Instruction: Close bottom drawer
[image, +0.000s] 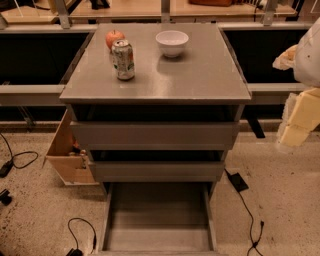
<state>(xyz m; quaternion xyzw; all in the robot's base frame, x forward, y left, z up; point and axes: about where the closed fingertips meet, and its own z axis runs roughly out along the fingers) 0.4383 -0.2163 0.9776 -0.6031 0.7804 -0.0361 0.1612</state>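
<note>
The grey cabinet (155, 90) stands in the middle of the camera view. Its bottom drawer (157, 220) is pulled far out toward me, showing a long shallow empty grey tray; its front edge runs along the lower frame border. The two drawers above it, top (154, 135) and middle (156, 171), are pushed in further. My gripper (300, 120) is at the right edge of the view, raised beside the cabinet above the height of its top and well apart from the bottom drawer. It holds nothing that I can see.
On the cabinet top stand a can (123, 60), a red apple (114, 37) and a white bowl (172, 43). A cardboard box (67, 150) leans at the cabinet's left. Cables (247, 210) lie on the speckled floor on both sides.
</note>
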